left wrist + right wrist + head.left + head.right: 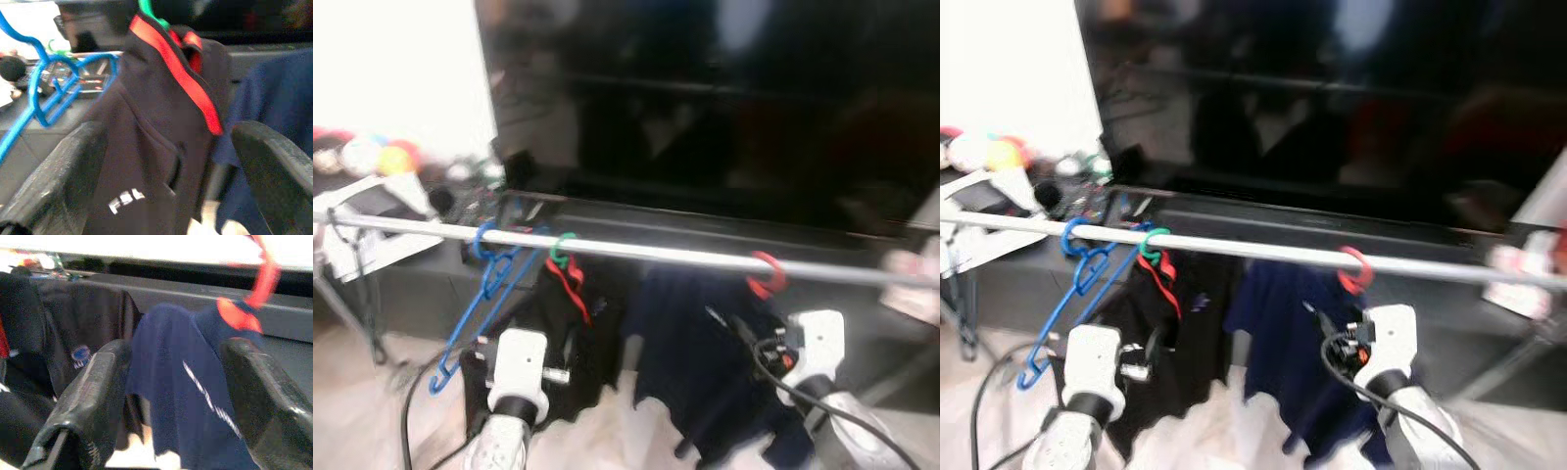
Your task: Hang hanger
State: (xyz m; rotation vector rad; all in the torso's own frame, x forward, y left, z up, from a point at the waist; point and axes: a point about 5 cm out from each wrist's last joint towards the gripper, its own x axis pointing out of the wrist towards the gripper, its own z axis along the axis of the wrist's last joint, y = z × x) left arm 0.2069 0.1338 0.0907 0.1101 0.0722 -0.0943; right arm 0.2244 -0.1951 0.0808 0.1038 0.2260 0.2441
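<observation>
In the head views, a silver rail (636, 253) ran level across the scene. A bare blue hanger (480, 304) hooked on it above the left gripper (521, 364), its long axis slanting down toward the robot's left. A red hanger (1355, 269) hooked above the right gripper (1383, 343).

Left wrist: spread fingers (58, 181) faced a black red-trimmed jacket (156, 147).

Right wrist: parted fingers (93, 401) flanked a navy garment (190, 401).

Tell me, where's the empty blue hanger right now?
The blue hanger hangs at the robot's left end of the silver rail, just left of the black jacket on its green hanger.
</observation>
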